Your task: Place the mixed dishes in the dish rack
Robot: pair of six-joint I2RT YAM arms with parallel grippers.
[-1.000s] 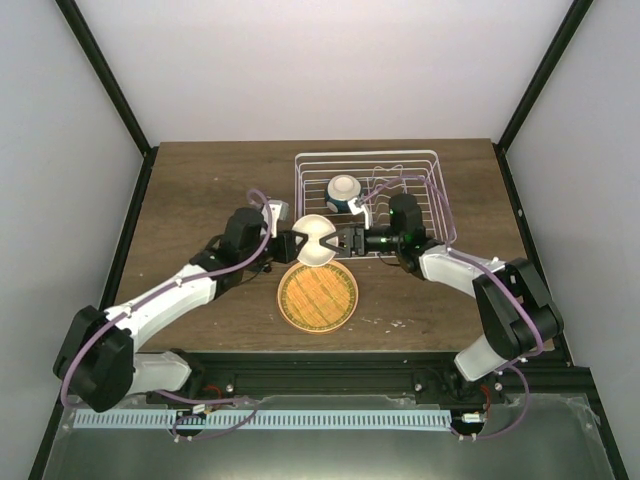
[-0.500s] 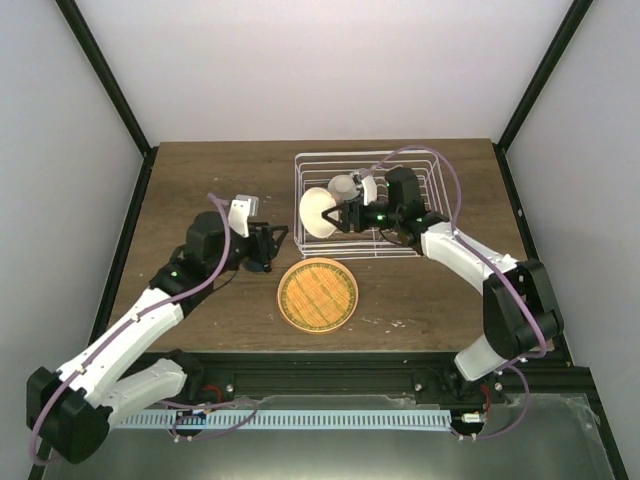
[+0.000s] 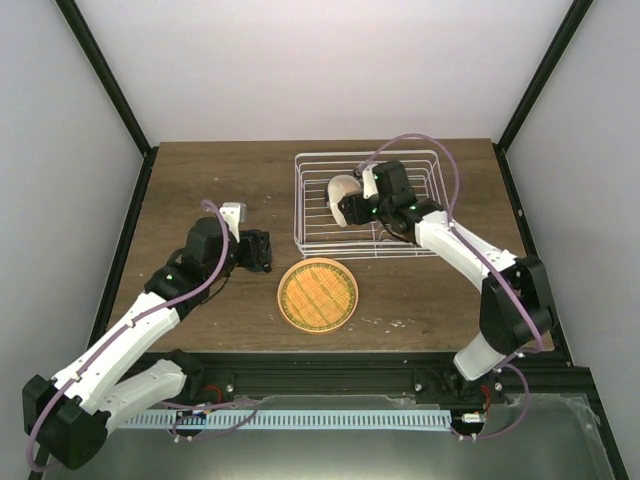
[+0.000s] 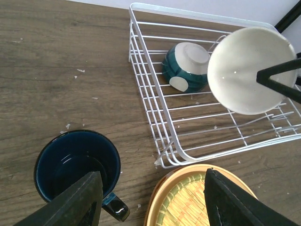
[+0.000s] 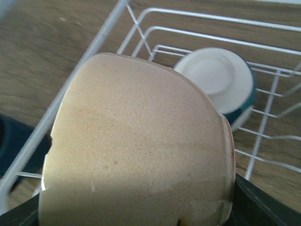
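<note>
Bowl-loading step: the right gripper (image 3: 350, 207) grips the cream bowl (image 4: 247, 70) over the rack (image 4: 141, 61), beside the upturned bowl (image 4: 186, 66) — next, lower and release. The left gripper (image 4: 153, 202) hangs open above the cup (image 4: 75, 165).

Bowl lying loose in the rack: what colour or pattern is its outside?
The bowl is dark teal with white ovals and a white foot; best in left wrist view.

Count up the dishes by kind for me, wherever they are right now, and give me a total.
Bowls: 2 (cream bowl; teal-and-white bowl, upside down in the dish rack)
Cups: 1 (dark blue cup)
Plates: 1 (orange plate)
Total: 4
</note>
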